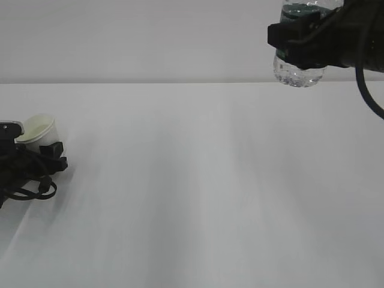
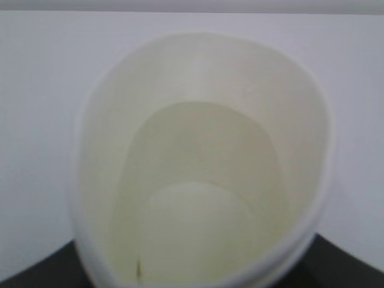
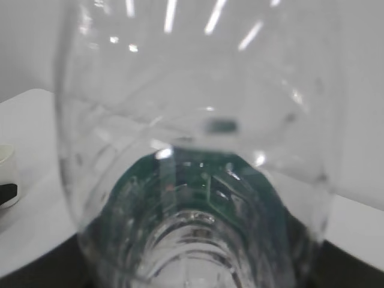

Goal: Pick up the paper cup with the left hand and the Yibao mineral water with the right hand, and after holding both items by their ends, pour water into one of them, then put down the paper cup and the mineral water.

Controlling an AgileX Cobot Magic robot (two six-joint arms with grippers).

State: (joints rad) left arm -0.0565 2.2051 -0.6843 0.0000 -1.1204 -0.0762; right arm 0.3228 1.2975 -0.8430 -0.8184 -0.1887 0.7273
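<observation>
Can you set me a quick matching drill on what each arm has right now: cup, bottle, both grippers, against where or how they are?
Things:
1. paper cup
2. Yibao mineral water
3. left hand
4. right hand

States:
A. raised at the upper right of the exterior view
B. clear plastic, green label, held off the table
C. low at the left edge, by the table
D. white, tilted, cream inside

Pairs: 1-D, 2-B, 3-C, 4-A
</observation>
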